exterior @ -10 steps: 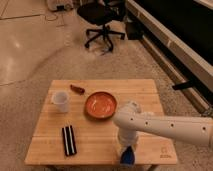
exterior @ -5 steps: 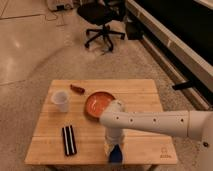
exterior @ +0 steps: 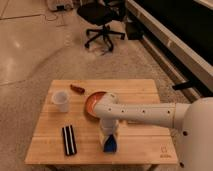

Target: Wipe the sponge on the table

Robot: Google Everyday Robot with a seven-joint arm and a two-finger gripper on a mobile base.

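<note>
The blue sponge [exterior: 110,145] rests on the light wooden table [exterior: 140,95] near its front edge, at about the middle. My gripper [exterior: 108,135] comes straight down onto it and is shut on its top. The white arm [exterior: 150,114] stretches in from the right, low across the table, and hides the sponge's upper part.
An orange bowl [exterior: 93,103] sits just behind the gripper, partly covered by the arm. Left of it stand a white cup [exterior: 61,101] and a small reddish-brown object [exterior: 77,89]. A black ribbed bar [exterior: 69,139] lies at the front left. A black office chair [exterior: 102,20] stands beyond the table.
The gripper and the sponge have slid left along the table's front part, from right of the middle to about the middle. The other objects stay in place.
</note>
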